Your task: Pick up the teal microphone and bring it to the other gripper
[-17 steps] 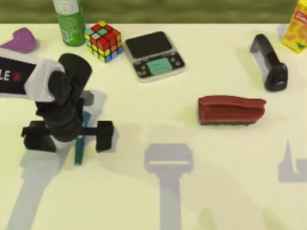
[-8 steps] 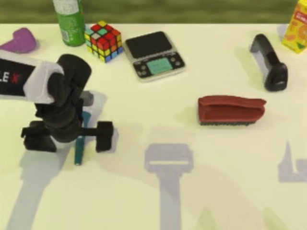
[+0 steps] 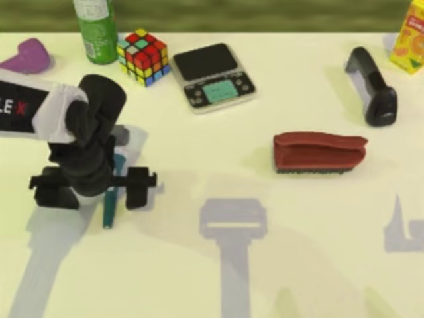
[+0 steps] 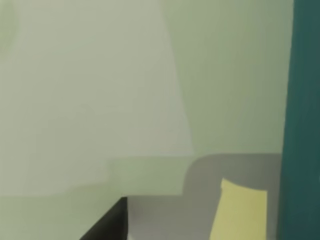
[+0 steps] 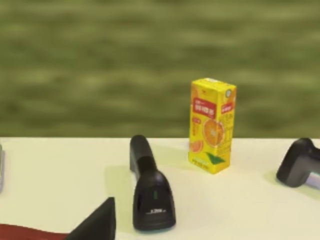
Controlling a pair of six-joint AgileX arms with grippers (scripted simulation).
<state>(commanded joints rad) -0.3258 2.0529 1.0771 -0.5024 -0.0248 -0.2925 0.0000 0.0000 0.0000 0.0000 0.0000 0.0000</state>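
The teal microphone (image 3: 109, 209) lies on the table at the left, its grey head (image 3: 120, 136) pointing to the back. My left gripper (image 3: 96, 189) hangs right over it, open, with one black finger (image 3: 53, 192) on either side of the stick and not touching it. The wrist hides the microphone's middle. In the left wrist view the teal shaft (image 4: 302, 125) runs along one edge, close up, beside one black fingertip (image 4: 110, 222). My right gripper is outside the top view; its wrist view shows one black fingertip (image 5: 102, 220) holding nothing.
Along the back stand a green can (image 3: 94, 30), a colour cube (image 3: 142, 56), a kitchen scale (image 3: 213, 76) and a purple object (image 3: 28, 56). A red brush (image 3: 318, 152), a black barcode scanner (image 3: 372, 86) and a juice carton (image 3: 411, 36) are at the right.
The left gripper's fingers have drawn slightly closer together around the microphone. The microphone has not moved.
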